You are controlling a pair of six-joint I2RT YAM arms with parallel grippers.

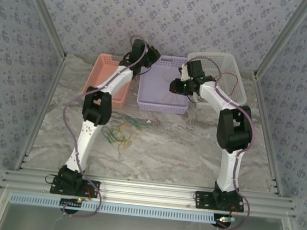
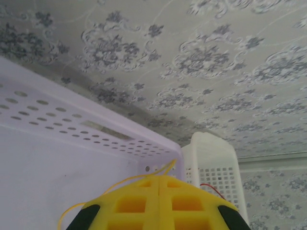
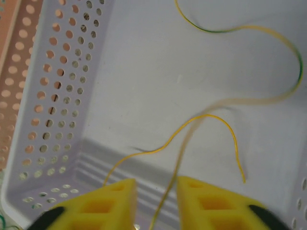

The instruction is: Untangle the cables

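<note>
Right claw spread over lilac basket; yellow cable slack on basket floor, one strand between jaws. Left claw pressed together, seemingly pinching same cable near basket's far left corner. Should lift right claw straight up, no snagging. Tangled cables toward table's left edge.

Along the marbled table's far edge, left to right: pink perforated plastic basket, lilac basket, white basket; thin tangled cables in front.

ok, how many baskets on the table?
3: pink basket back left, lilac basket back centre, white basket back right. None seems hidden.
</note>
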